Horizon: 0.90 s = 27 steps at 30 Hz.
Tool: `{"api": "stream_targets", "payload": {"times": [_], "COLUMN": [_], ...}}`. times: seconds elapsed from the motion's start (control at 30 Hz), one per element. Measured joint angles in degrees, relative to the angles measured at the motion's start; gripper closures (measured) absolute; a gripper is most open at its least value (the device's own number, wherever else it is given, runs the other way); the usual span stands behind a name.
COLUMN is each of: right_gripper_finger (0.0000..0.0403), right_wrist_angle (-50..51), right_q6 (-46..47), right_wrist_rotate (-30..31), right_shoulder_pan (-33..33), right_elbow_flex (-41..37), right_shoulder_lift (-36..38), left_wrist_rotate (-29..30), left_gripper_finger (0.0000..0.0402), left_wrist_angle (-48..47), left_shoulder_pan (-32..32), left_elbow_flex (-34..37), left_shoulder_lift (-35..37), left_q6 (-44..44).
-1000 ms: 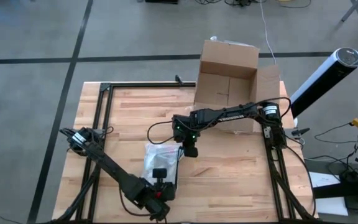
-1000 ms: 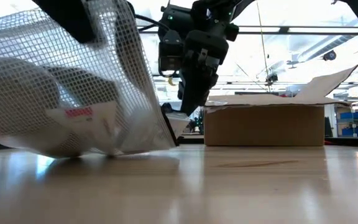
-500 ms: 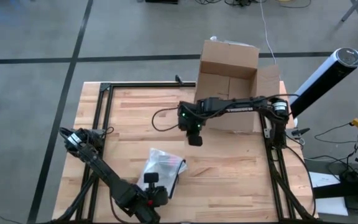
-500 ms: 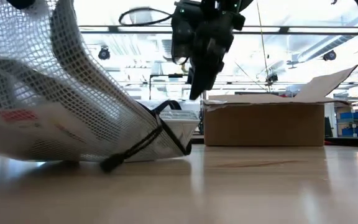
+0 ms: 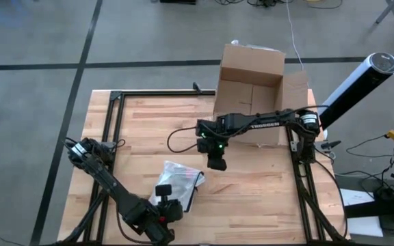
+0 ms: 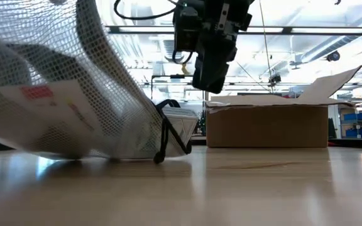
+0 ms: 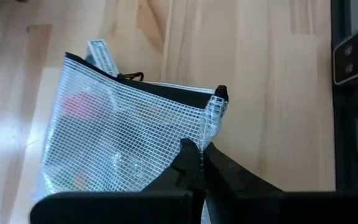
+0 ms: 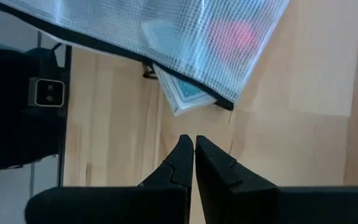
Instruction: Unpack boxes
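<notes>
Item: cardboard box [image 5: 250,89], brown, corrugated. We find it at the far edge of the desk [image 5: 149,130], flaps open, partly overhanging toward the floor. From above, its interior shows bare cardboard; we see nothing left inside, though the near wall hides part of the bottom.

Item: mesh zip pouch [image 5: 178,183], translucent white with dark trim. It lies on the near half of the desk, well apart from the box, one edge raised. Contents: something red and some pale flat items, not identifiable.

Item: left tool [image 7: 201,154]. Its fingers are clamped together on a corner of the pouch, near the zip end, at the near edge of the desk.

Item: right tool [image 8: 194,146]. Fingers pressed together, holding nothing. It hangs above the middle of the desk, between pouch and box, pointing down, clear of both.

Status, as we judge it: the pouch is out of the box, so the main unpacking step appears done. Remaining: setting the pouch down flat and releasing it, and confirming the box is empty. No other box is in view.
</notes>
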State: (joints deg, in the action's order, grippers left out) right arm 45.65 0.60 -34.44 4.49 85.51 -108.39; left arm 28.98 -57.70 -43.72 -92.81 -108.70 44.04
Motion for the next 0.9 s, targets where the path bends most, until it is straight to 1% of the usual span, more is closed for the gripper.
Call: {"api": "stream_targets", "payload": {"times": [0.1, 0.2, 0.3, 0.4, 0.47, 0.57, 0.73, 0.8, 0.9], "right_gripper_finger": [0.0403, 0.0403, 0.0403, 0.0391, 0.0372, 0.0330, 0.0260, 0.0239, 0.0218], "right_wrist_angle": [-3.9, -9.2, -17.4, -27.6, -33.7, -39.0, -42.9, -43.8, -45.2], "right_q6": [2.0, 4.3, 8.2, 11.8, 14.5, 17.0, 18.9, 19.0, 18.9], "right_wrist_rotate": [0.2, 3.1, 4.0, 2.7, 1.1, 0.6, 5.7, 8.5, 11.6], "right_shoulder_pan": [-0.7, -1.6, -1.6, -1.5, -1.6, -1.9, -3.1, -3.3, -3.1], "right_elbow_flex": [-3.2, -7.5, -12.7, -17.8, -20.3, -22.7, -24.3, -24.3, -24.1], "right_shoulder_lift": [0.0, -0.1, -0.1, -0.1, -0.1, -0.1, -0.1, -0.1, -0.1], "left_wrist_rotate": [0.6, 0.7, 0.8, 0.8, 0.9, 0.9, 1.3, 1.3, 1.0], "left_gripper_finger": [0.0401, 0.0401, 0.0401, 0.0401, 0.0401, 0.0401, 0.0401, 0.0401, 0.0401], "left_wrist_angle": [-0.4, -0.4, -0.8, -1.0, -1.7, -2.4, -3.8, -3.8, -3.8], "left_shoulder_pan": [0.0, 0.1, 0.1, 0.1, 0.1, 0.1, 0.1, 0.1, 0.1], "left_elbow_flex": [0.3, 0.4, 0.5, 0.5, 0.5, 0.5, 0.6, 0.6, 0.6], "left_shoulder_lift": [0.7, 1.2, 1.7, 2.2, 2.6, 3.3, 4.9, 5.2, 5.4], "left_q6": [0.4, 0.6, 1.4, 2.2, 2.5, 3.3, 4.8, 5.0, 5.0]}}
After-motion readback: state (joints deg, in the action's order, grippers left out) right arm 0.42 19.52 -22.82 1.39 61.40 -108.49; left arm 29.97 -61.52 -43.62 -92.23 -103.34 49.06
